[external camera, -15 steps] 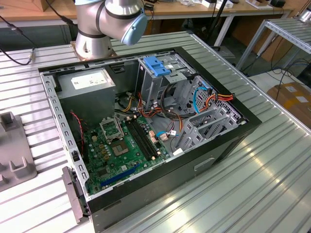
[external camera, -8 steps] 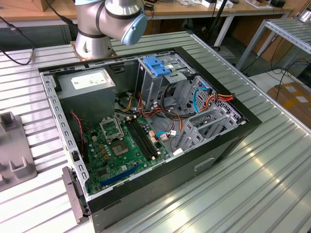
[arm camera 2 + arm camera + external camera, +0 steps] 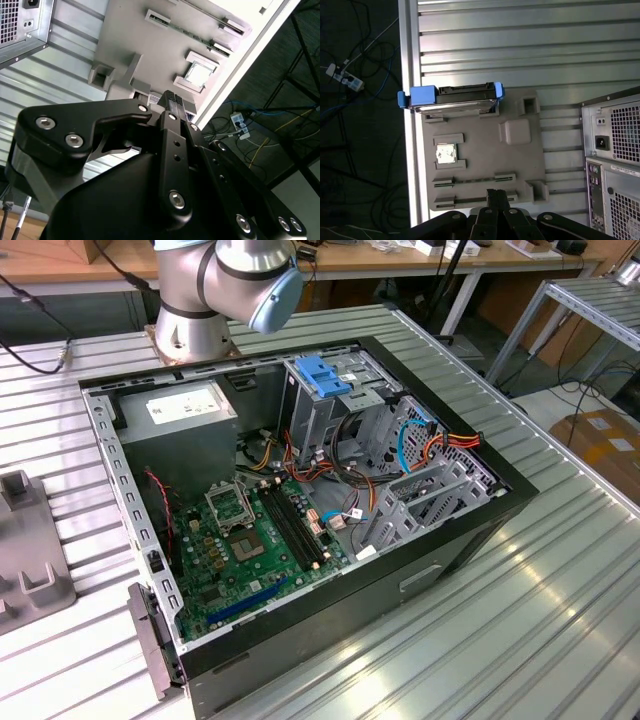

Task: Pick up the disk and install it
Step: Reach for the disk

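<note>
The gripper (image 3: 496, 196), in the first wrist view, has its two dark fingertips pressed together with nothing between them. It hangs over the near edge of a flat grey fixture tray (image 3: 485, 150) that lies on a ribbed metal table (image 3: 520, 45).

Just beyond the fingertips, the tray's near part has long narrow slots. Farther across the tray a small square chip (image 3: 446, 153) sits in a raised frame.

The disk (image 3: 452, 97) is at the tray's far edge, the whole tray between it and the gripper. It is a grey metal slab with bright blue rails (image 3: 422, 95) at its two ends. Its long axis runs along that far edge of the tray, crosswise to the line from the fingertips to it. It sits toward the tray corner nearest the table's edge, on the tray side away from the computer case (image 3: 615, 145). Whether it lies flat or stands on edge, I cannot tell.

Nothing touches the disk, and the gripper is well apart from it.
</note>
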`<state>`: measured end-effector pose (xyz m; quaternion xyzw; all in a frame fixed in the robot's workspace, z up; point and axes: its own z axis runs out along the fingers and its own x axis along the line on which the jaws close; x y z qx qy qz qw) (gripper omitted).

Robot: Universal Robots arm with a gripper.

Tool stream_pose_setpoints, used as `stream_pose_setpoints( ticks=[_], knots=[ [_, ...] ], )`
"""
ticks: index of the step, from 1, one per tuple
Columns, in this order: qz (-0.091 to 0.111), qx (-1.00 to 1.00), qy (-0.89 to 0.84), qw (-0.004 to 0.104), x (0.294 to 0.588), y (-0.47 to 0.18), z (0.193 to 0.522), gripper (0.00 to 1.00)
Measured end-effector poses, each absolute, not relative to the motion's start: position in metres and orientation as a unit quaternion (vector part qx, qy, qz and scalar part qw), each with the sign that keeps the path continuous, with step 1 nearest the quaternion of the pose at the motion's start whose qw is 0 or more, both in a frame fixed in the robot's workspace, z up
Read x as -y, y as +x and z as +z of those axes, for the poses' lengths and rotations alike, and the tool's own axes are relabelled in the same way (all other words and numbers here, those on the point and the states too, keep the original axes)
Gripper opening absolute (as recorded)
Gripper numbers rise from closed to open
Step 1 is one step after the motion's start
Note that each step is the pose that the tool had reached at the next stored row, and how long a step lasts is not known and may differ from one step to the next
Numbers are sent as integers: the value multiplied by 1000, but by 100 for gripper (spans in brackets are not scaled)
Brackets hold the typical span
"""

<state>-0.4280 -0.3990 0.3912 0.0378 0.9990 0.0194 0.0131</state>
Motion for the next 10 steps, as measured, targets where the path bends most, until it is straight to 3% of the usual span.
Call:
stream_pose_setpoints(
  ticks=[10],
  knots=[
    [19,-999,38,13,399,-432,391,10]
  ],
)
